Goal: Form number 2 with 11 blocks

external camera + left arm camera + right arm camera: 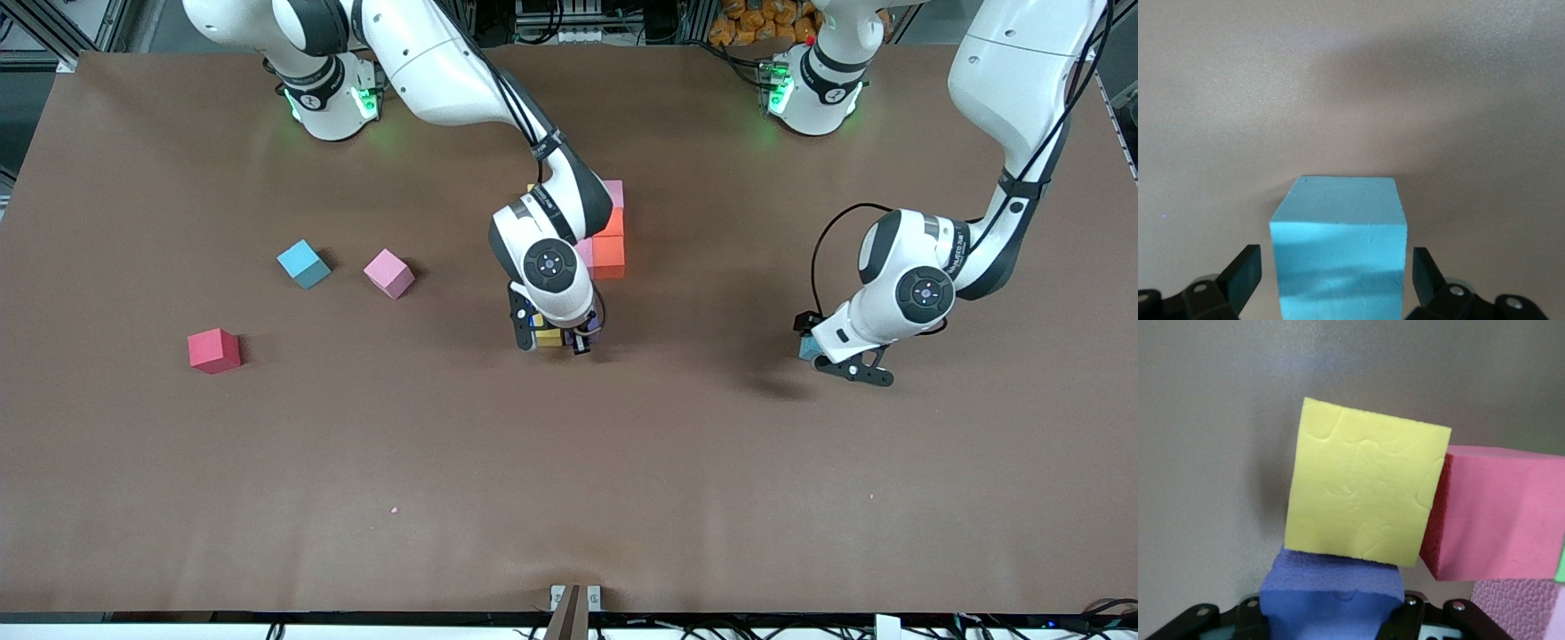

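Red block loose on counter, nearest camera | left end effector spread wide around light blue block | right end effector clamped on blue block beside yellow block at part-built number 2

A: I log the counter as plain brown; loose blocks: red block, light blue block, pink block.

B: I add an orange block, a yellow block and a purple-blue block.
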Available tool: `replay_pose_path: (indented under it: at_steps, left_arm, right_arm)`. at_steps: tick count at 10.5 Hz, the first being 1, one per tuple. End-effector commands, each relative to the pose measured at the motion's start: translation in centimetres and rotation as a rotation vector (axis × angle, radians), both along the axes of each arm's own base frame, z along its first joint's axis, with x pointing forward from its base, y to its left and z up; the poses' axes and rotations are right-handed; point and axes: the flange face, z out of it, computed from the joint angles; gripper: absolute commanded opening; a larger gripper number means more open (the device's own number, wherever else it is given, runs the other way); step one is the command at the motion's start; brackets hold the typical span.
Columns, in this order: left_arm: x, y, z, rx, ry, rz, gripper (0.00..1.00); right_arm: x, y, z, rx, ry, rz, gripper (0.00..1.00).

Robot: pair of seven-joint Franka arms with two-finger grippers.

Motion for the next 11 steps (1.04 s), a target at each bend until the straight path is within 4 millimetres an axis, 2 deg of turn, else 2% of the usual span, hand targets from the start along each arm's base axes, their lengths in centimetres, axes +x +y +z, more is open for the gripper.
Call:
replay_pose_path:
  at_steps: [1, 3, 4, 5, 7, 8, 9, 10, 11]
  left_arm:
    - [1.1, -0.3, -0.3, -0.004, -0.015, -0.012, 0.74]
    - [1.5, -0.3, 0.1, -0.004, -0.026, 0.002, 0.38]
    - [1.7, -0.1, 0.3, -0.008, -0.029, 0.024, 0.32]
    - [1.9, -0.3, 0.9, -0.009, -0.041, 0.106, 0.32]
    - [2.1, -3.5, 2.8, -0.032, -0.039, 0.312, 0.31]
    - [2.4, -4.5, 4.0, -0.027, -0.044, 0.395, 0.31]
    - [2.7, -5.6, 5.2, -0.019, -0.044, 0.468, 0.31]
    - [3.0, -6.5, 6.1, -0.013, -0.041, 0.522, 0.31]
    - [3.1, -7.3, 6.6, -0.006, -0.038, 0.587, 0.31]
  right_arm:
    - [0.4, 0.4, -0.3, -0.008, -0.032, -0.012, 0.26]
    - [0.4, 0.3, -1.1, -0.014, -0.033, -0.014, 0.26]
    - [0.5, 0.2, -1.2, -0.015, -0.033, -0.015, 0.26]
    - [0.4, 0.2, -1.4, -0.018, -0.031, -0.012, 0.26]
    - [0.3, 0.3, -1.4, -0.021, -0.033, -0.010, 0.27]
    - [0.3, 0.3, -1.4, -0.022, -0.034, -0.007, 0.30]
    - [0.3, 0.3, -1.4, -0.023, -0.035, -0.006, 0.53]
    - [0.3, 0.3, -1.4, -0.023, -0.035, -0.006, 0.96]
    - [0.3, 0.3, -1.3, -0.022, -0.034, -0.005, 1.00]
